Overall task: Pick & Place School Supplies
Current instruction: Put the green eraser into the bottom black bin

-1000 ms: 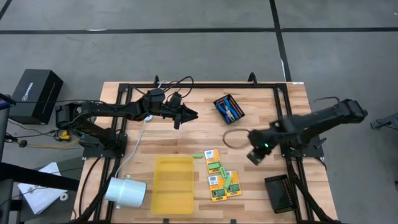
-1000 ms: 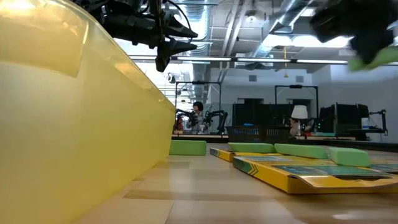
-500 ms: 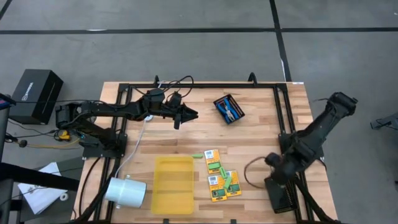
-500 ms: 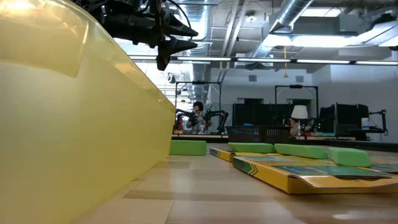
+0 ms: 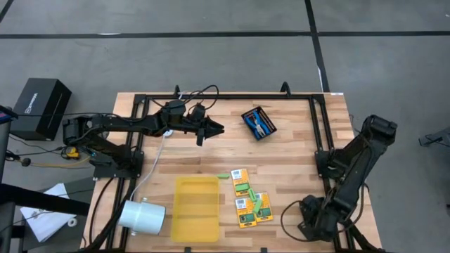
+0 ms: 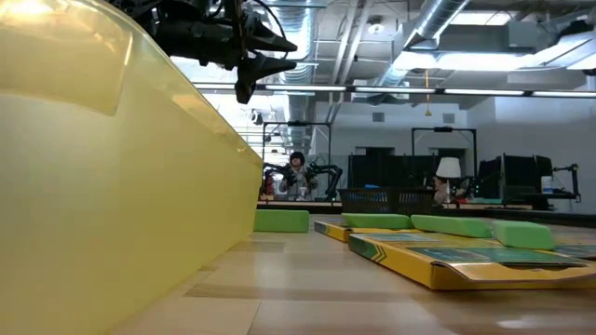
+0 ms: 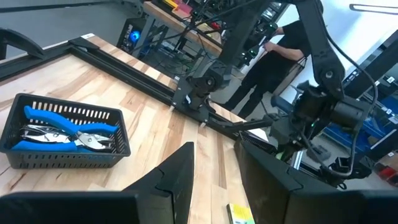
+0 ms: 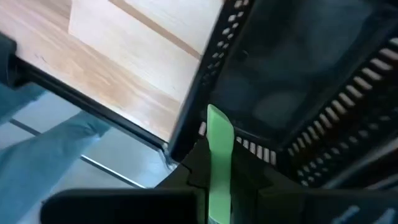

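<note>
We see the wooden table (image 5: 295, 151) carrying a yellow tray (image 5: 195, 209); beside it lie crayon boxes (image 5: 246, 198) (green sticks (image 5: 261, 206) on top), farther off a black mesh basket (image 5: 259, 123).

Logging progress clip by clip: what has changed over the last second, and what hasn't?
The right gripper, shut on a green stick, swung from mid-table toward the near right corner and now sits over the black mesh tray there. The left gripper stayed hovering, open, near the tray with blue-handled pliers. The crayon boxes and yellow tray did not move.
</note>
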